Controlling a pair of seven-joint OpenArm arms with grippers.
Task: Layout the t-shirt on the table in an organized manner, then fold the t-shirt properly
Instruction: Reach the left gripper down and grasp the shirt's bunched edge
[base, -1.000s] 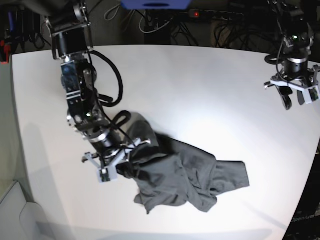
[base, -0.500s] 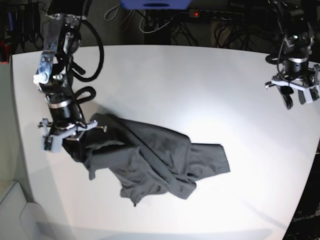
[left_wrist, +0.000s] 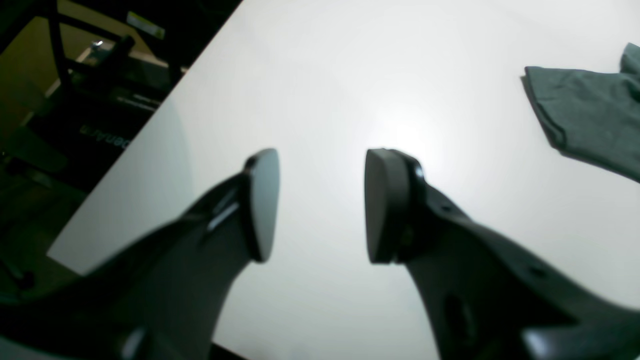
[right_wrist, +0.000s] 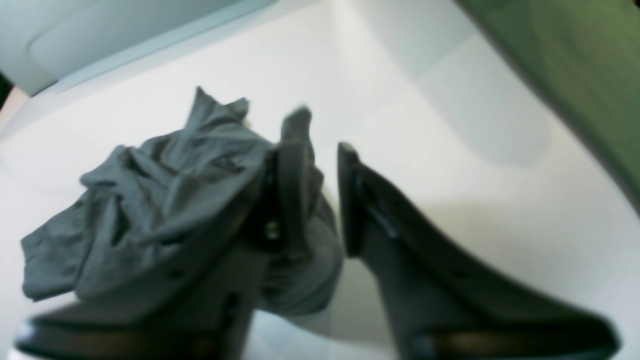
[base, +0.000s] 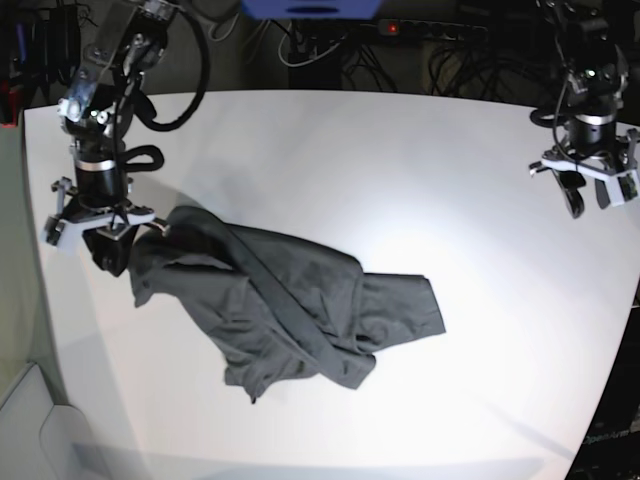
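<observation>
T-shirt, base view: the t-shirt (base: 290, 305) lies crumpled left of centre on the table (base: 400, 160), one edge drawn up toward the left rim.
Surface, base view: white matte top with a bright glare patch in the middle; dark cables (base: 300, 40) and a power strip (base: 430, 28) sit behind the far edge.
Right arm, base view: it reaches down at the table's left side, the right gripper (base: 105, 232) at the shirt's raised edge.
Left arm, base view: it hangs over the far right corner, the left gripper (base: 590, 190) well apart from the cloth.
Left wrist view: the left gripper (left_wrist: 320, 205) has its jaws parted with nothing between them, above bare table (left_wrist: 350, 75); a corner of the t-shirt (left_wrist: 585, 125) shows at the right edge, and the dark floor area lies beyond the table rim.
Right wrist view: the right gripper (right_wrist: 317, 200) shows a narrow gap between its jaws; bunched t-shirt (right_wrist: 150, 200) drapes over and behind one finger. Whether cloth is pinched cannot be told.
</observation>
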